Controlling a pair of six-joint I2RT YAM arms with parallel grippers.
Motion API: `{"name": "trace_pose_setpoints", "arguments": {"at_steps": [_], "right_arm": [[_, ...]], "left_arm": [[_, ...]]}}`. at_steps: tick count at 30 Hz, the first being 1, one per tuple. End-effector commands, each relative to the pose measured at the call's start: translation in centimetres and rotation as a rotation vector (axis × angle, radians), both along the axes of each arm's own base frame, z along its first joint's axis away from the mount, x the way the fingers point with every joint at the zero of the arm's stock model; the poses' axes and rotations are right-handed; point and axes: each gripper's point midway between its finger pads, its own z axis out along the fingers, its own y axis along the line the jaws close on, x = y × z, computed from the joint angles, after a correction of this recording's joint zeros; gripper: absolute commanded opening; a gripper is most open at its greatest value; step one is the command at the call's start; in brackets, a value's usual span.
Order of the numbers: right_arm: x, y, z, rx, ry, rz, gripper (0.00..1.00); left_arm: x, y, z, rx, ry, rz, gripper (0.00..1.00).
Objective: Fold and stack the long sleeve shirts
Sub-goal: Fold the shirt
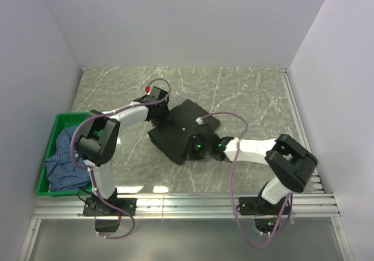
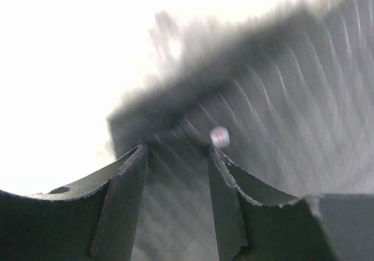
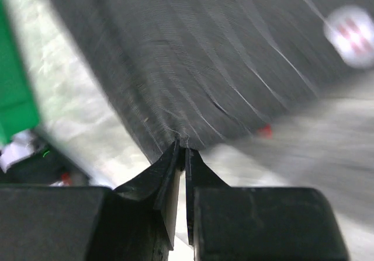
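The black pinstriped shirt (image 1: 181, 129) lies folded into a compact rectangle in the middle of the marble table. My left gripper (image 1: 160, 112) is at its far left edge. In the left wrist view the gripper (image 2: 178, 150) is open, with its fingers (image 2: 125, 197) spread over the striped cloth (image 2: 280, 115) near a white button (image 2: 219, 136). My right gripper (image 1: 196, 148) is at the shirt's near edge. In the right wrist view it (image 3: 182, 150) is shut on the hem of the black shirt (image 3: 193, 56). The blue checked shirt (image 1: 65, 156) lies crumpled in the green crate.
The green plastic crate (image 1: 58, 121) stands at the table's left edge, and part of it shows in the right wrist view (image 3: 14, 97). White walls close in the table at the left, back and right. A metal rail (image 1: 193, 205) runs along the near edge.
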Motion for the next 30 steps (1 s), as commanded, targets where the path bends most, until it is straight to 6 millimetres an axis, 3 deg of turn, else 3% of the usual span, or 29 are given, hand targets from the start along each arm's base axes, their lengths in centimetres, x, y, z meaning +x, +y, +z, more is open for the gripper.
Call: {"name": "trace_pose_setpoints", "arguments": {"at_steps": [1,3,4,5,6,7,8,9,10,11,12,13,15,16,17,18,21,22,23,24,30], "right_arm": [[0.2,7.7,6.2,0.172,-0.081,0.086,0.14],[-0.2,9.2,6.4,0.146,-0.081,0.139,0.2],[0.3,9.9,7.8,0.16,-0.112,0.153,0.21],[0.7,9.7,8.2,0.16,-0.128,0.147,0.27],[1.8,9.1,8.8,0.161,-0.15,0.122,0.37],[2.4,8.1,8.6,0.147,-0.168,0.108,0.41],[2.9,7.4,10.0,0.177,-0.198,0.093,0.45],[3.3,6.7,10.2,0.187,-0.211,0.083,0.51],[3.8,4.8,9.2,0.189,-0.189,0.061,0.52],[4.0,4.0,9.9,0.222,-0.2,0.053,0.54],[4.7,3.3,10.4,0.26,-0.215,0.038,0.55],[4.9,1.6,9.5,0.266,-0.198,0.016,0.55],[4.9,0.6,9.3,0.277,-0.203,0.029,0.56],[5.4,-0.6,8.7,0.259,-0.211,0.015,0.56],[5.3,-0.9,8.4,0.265,-0.205,0.03,0.56],[5.4,-1.2,8.0,0.27,-0.21,0.034,0.55],[7.2,-3.0,7.5,0.311,-0.226,-0.011,0.52],[7.1,-3.8,6.5,0.316,-0.202,-0.031,0.51],[8.4,-4.9,6.2,0.329,-0.213,-0.072,0.5],[8.1,-5.5,5.3,0.336,-0.19,-0.074,0.49],[8.7,-8.5,0.4,0.337,-0.087,-0.157,0.46]], "left_arm": [[4.4,2.2,1.7,0.034,-0.079,0.014,0.52],[6.2,2.4,3.8,-0.024,-0.141,0.002,0.53],[6.9,2.5,5.1,-0.043,-0.176,0.003,0.54],[7.2,2.5,7.4,-0.061,-0.229,0.002,0.55],[7.4,2.5,8.7,-0.069,-0.264,0.005,0.56],[6.9,2.6,9.4,-0.078,-0.278,0.005,0.57],[6.5,2.7,11.8,-0.099,-0.325,0.009,0.58],[5.9,2.9,12.3,-0.108,-0.331,0.018,0.59],[4.7,3.3,11.8,-0.118,-0.312,0.033,0.6],[3.8,3.5,13.3,-0.142,-0.341,0.037,0.61],[2.2,3.7,11.9,-0.15,-0.301,0.036,0.64],[1.2,3.8,11.6,-0.169,-0.285,0.049,0.65],[-0.8,3.8,12.2,-0.204,-0.288,0.046,0.67],[-2.6,3.1,10.5,-0.234,-0.242,0.017,0.66],[-3.7,2.8,10.9,-0.258,-0.245,0.006,0.66],[-5.2,2.8,9.1,-0.257,-0.202,0.0,0.65],[-7.9,1.8,7.8,-0.304,-0.156,-0.025,0.61],[-9.3,1.7,6.0,-0.317,-0.109,-0.023,0.61],[-9.9,1.2,6.0,-0.344,-0.109,-0.039,0.6],[-11.1,1.4,4.5,-0.343,-0.072,-0.037,0.59],[-13.9,2.5,1.1,-0.34,0.0,0.003,0.59]]}}
